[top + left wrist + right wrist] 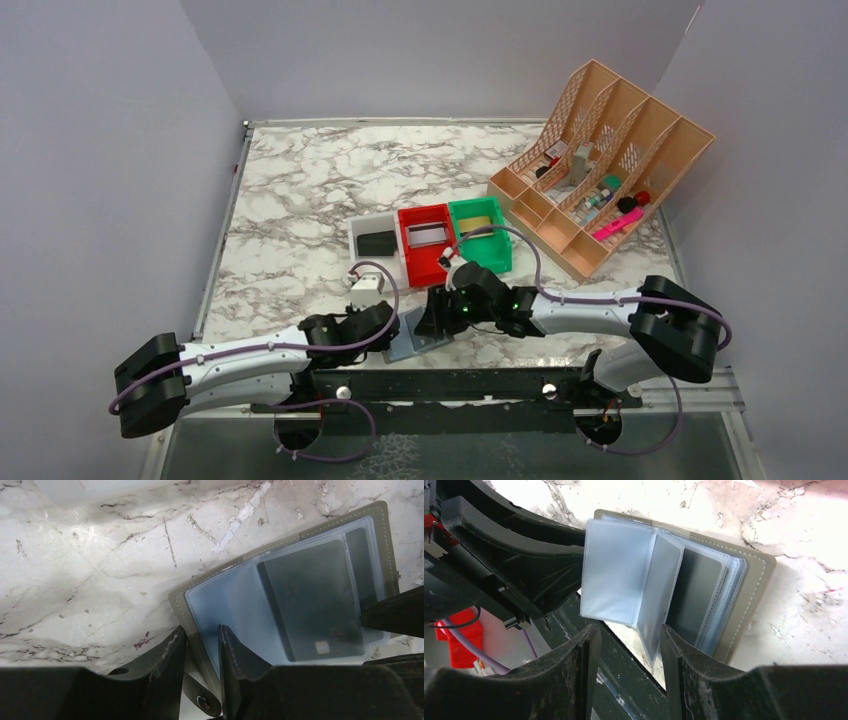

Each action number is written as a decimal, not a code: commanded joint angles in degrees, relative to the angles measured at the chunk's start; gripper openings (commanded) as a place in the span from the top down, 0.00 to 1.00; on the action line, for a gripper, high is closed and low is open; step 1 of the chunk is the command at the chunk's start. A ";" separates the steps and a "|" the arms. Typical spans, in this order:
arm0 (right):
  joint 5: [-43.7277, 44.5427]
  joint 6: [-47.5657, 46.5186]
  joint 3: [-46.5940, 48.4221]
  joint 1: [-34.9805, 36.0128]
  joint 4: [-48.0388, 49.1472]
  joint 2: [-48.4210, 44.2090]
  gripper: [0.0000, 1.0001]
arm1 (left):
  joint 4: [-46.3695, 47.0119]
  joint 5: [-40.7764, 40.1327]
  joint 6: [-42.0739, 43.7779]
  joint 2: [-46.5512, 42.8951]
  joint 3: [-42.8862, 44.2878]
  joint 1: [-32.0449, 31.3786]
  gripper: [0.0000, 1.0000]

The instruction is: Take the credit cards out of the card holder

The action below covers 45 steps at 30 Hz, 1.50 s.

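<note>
Room: the card holder (412, 338) lies open on the worktop (290, 200) by its near edge, with the red bin (425, 245) near on its far side.
Left arm (250, 355): low, stretched rightward to the holder.
Left fingers (162, 667): narrowly apart astride the cover's edge; a pinch cannot be told.
Right arm (590, 310): low, reaching leftward.
Right fingers (569, 675): apart, with a raised clear sleeve (659, 600) between them.
Black card (315, 605): inside a sleeve.

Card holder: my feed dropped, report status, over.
Left gripper straddles edge of holder, grip unclear. Right gripper open around a raised sleeve. Holder lies open, black card still sleeved. Nothing in the way.
</note>
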 commanded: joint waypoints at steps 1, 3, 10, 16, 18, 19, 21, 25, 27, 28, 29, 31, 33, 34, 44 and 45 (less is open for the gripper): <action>-3.49 0.92 0.93 0.11 5.06 2.40 0.49 | 7.78 3.64 2.09 2.24 -0.41 -0.02 0.69; -4.05 0.94 0.97 0.11 5.69 2.86 0.49 | 9.25 3.93 3.02 3.28 -0.05 -0.01 0.69; 2.55 1.53 0.61 0.06 0.03 0.26 0.53 | 10.45 3.71 4.38 5.23 0.99 -0.01 0.69; 8.36 3.53 -2.10 0.10 -3.15 -4.37 0.65 | 8.99 2.64 4.41 3.60 0.98 -0.01 0.69; 7.68 2.48 -2.81 0.09 -2.00 -5.85 0.69 | 8.30 2.14 4.39 2.66 1.16 -0.01 0.69; 6.32 1.66 -3.04 0.10 -1.06 -6.25 0.69 | 8.10 1.96 4.39 2.22 1.15 -0.01 0.69; 3.27 0.36 -2.74 0.09 0.67 -6.01 0.69 | 7.97 1.92 4.39 1.57 1.11 -0.02 0.68; -2.59 -0.58 0.30 0.08 2.92 -1.36 0.67 | 8.05 1.98 4.47 1.41 1.29 -0.08 0.68; -5.22 -0.83 1.95 0.13 4.29 1.72 0.66 | 7.78 2.15 4.52 1.63 1.44 -0.01 0.68; -6.60 -0.82 2.63 0.20 5.32 2.99 0.66 | 7.25 2.08 4.32 1.66 1.58 -0.06 0.68; -7.74 -0.82 2.99 0.35 6.52 3.91 0.66 | 6.58 1.79 3.92 1.50 1.74 -0.02 0.68; -8.30 -0.78 3.34 0.55 7.99 4.76 0.63 | 4.56 0.64 2.86 0.97 2.15 -0.01 0.67; -8.13 -0.98 3.42 0.61 8.10 4.57 0.62 | 1.69 -0.94 1.33 0.24 3.01 -0.01 0.62; -7.66 -1.08 3.20 0.58 7.75 4.06 0.61 | 0.44 -1.50 0.93 -0.18 3.56 -0.03 0.61; 1.39 -3.40 4.12 0.53 -0.91 -2.24 0.54 | -8.49 -6.21 -0.94 -5.61 8.38 -0.03 0.45; 3.43 -3.83 4.77 0.55 -2.61 -3.07 0.54 | -8.89 -6.31 -0.78 -6.13 8.71 -0.01 0.45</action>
